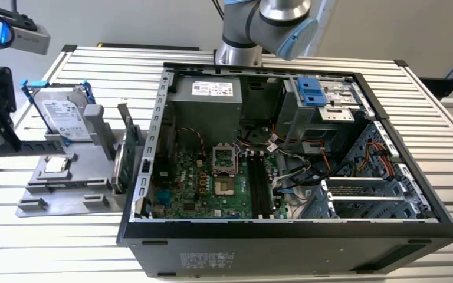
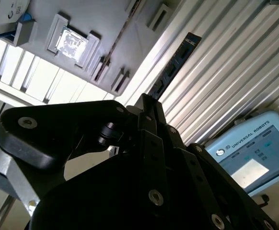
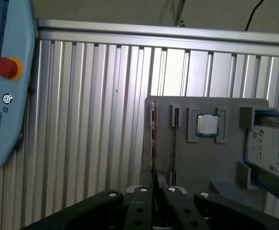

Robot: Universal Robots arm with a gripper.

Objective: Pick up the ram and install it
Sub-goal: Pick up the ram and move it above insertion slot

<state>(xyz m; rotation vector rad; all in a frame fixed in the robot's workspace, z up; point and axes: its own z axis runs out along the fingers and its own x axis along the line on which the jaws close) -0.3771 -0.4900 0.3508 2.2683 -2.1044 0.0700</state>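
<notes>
While held clear of the gray holder [image 3: 216,165], ram [image 3: 153,136] apart from white-labelled hard drive [image 3: 273,143]; jaws closed on the ram.

Long, narrow, very thin ram [image 3: 153,139], seen edge-on in the first wrist view, dark and blue-looking on its face in the second wrist view [image 2: 175,64]. Held between the gripper's fingers, already lifted out of the grey holder [image 3: 211,163].
</notes>
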